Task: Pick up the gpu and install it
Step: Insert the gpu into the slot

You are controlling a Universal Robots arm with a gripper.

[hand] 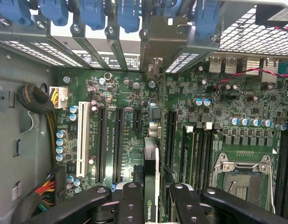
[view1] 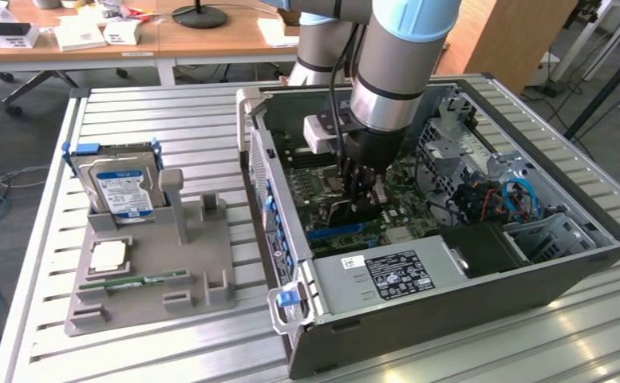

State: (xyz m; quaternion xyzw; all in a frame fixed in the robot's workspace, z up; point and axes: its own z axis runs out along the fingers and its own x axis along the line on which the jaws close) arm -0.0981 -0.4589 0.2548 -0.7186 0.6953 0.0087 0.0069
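My gripper [view1: 360, 185] is down inside the open computer case [view1: 565, 275], over the green motherboard [view1: 337, 187]. It is shut on the gpu [view1: 341, 214], a thin dark card held on edge. In the wrist view the gpu [hand: 151, 158] runs edge-on between my black fingers [hand: 130, 203] and stands over the motherboard [hand: 134, 88], between two long black expansion slots [hand: 118, 140]. Its metal bracket [hand: 162, 39] reaches the case's rear slot openings. Whether its lower edge sits in a slot I cannot tell.
Outside the case at the exterior view's left, a grey holder [view1: 198, 263] carries a silver hard drive [view1: 124, 187], a processor chip [view1: 109, 255] and a green memory stick [view1: 134, 281]. The power supply [view1: 395, 275] and drive cage [view1: 549, 235] crowd the case. Blue slot latches [hand: 92, 11] line the rear wall.
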